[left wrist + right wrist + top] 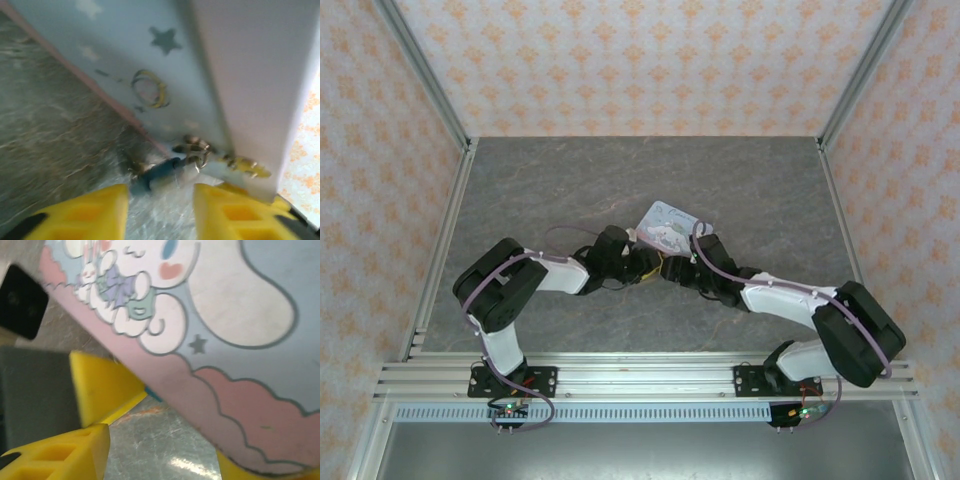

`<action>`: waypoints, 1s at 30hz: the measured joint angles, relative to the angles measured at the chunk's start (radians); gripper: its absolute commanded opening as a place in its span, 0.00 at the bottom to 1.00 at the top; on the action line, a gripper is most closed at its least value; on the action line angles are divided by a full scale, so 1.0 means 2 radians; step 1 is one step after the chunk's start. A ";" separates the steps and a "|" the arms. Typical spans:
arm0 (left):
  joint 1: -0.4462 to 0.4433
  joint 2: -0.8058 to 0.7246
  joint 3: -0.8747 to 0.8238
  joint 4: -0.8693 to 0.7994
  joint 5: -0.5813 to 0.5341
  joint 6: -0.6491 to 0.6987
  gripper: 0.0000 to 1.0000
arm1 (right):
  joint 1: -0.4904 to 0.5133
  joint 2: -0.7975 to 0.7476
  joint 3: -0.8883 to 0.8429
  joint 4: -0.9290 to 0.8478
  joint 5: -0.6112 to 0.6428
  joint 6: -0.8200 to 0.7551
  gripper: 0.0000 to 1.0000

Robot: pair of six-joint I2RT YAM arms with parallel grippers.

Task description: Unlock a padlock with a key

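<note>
Close against the tin (150,60), on the bench (50,130): padlock (159,173), with key (246,166) nearer the tin's corner. Left gripper (160,200), right gripper (165,455) both spread, empty. Risks nudging tin, skidding key away.

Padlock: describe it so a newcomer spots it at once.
Find the pale cartoon tin mid-table. In the left wrist view the padlock lies at its foot, beyond the yellow fingers. It is the small dark teal block; the rings beside it are bare metal.
</note>
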 measured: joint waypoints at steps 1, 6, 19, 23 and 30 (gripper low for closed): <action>0.000 -0.007 -0.006 -0.005 0.000 0.002 0.58 | -0.007 0.004 0.000 0.006 0.001 0.004 0.57; -0.003 -0.066 -0.024 -0.038 0.001 0.016 0.70 | -0.050 0.026 0.020 0.023 0.001 0.014 0.58; 0.032 -0.132 0.046 -0.160 -0.026 0.071 0.75 | -0.100 0.052 0.038 0.087 -0.039 0.016 0.53; 0.059 -0.105 0.107 -0.199 -0.031 0.098 0.76 | -0.100 0.039 -0.015 0.102 -0.038 0.022 0.49; 0.092 -0.043 0.194 -0.267 -0.034 0.148 0.76 | -0.100 0.059 -0.032 0.146 -0.039 0.017 0.45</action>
